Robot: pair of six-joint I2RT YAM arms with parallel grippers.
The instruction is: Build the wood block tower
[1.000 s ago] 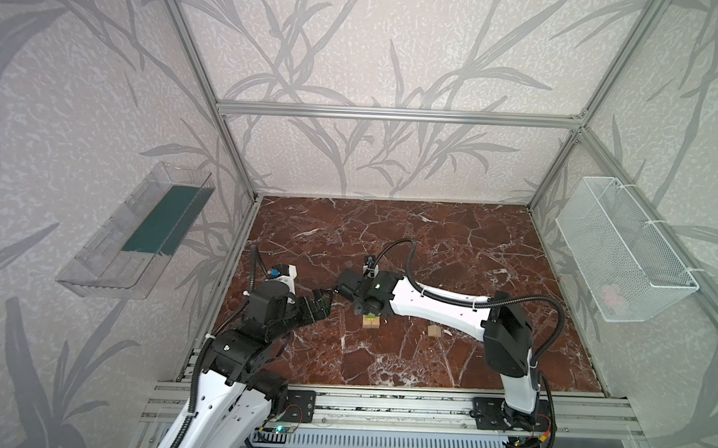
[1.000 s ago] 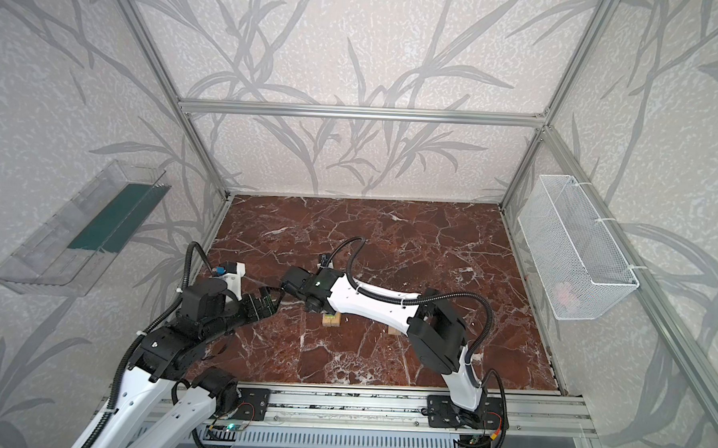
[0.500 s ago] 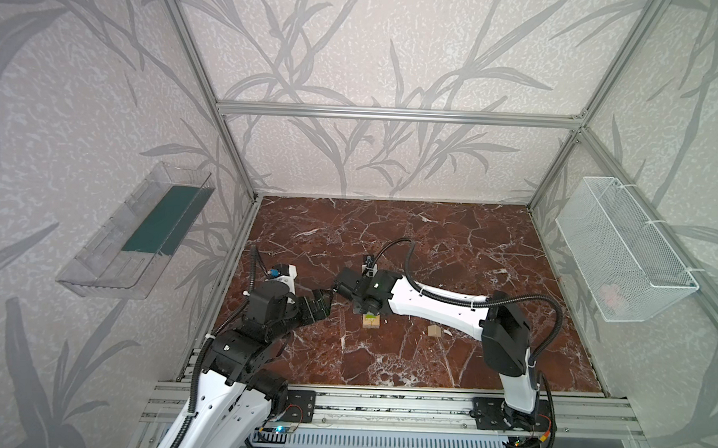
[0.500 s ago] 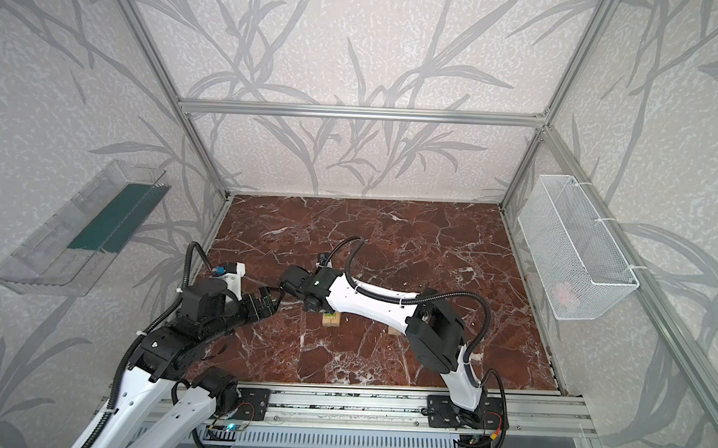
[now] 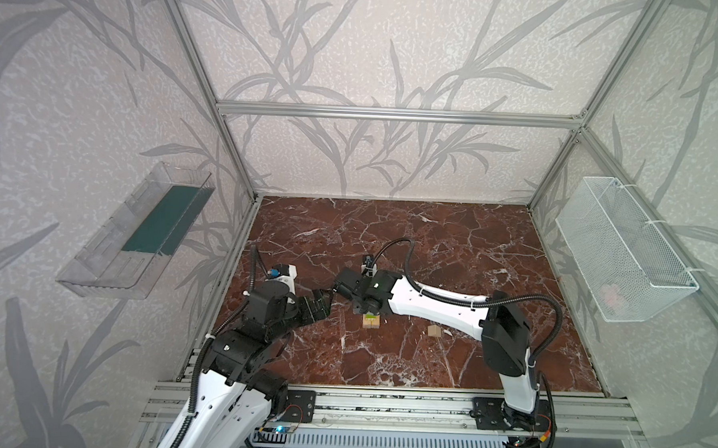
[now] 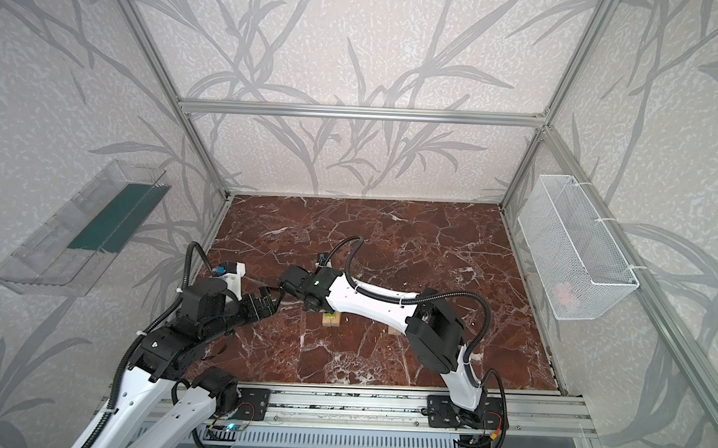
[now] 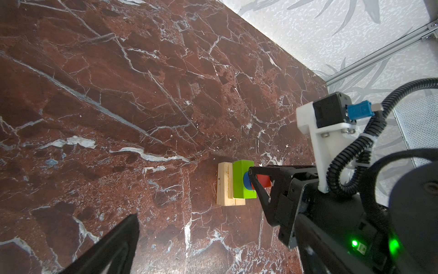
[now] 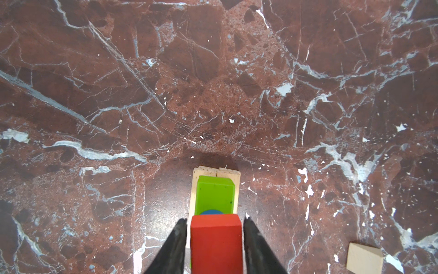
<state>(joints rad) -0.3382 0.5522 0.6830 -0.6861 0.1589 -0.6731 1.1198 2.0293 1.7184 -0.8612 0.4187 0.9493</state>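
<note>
Green oblong (image 8: 215,195) flat on planks (image 8: 205,172), long axis horiz.

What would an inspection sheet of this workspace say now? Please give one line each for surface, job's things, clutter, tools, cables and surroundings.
Surface: red-brown marble-pattern table, no spill seen.
Job's things: tower stands with pale planks at the base, then green block, blue piece and red cube on top. Pale pointed piece lies apart on the table.
Clutter: nothing seen.
Tools: right tool flanks the red cube, with a thin gap on each side. Left tool is open, empty and apart from the tower.
Cables: black conduits on both arms, clear of the blocks.
Surroundings: clear bin on one wall. Wire basket on the opposite wall holds something pinkish, too small to tell.
</note>
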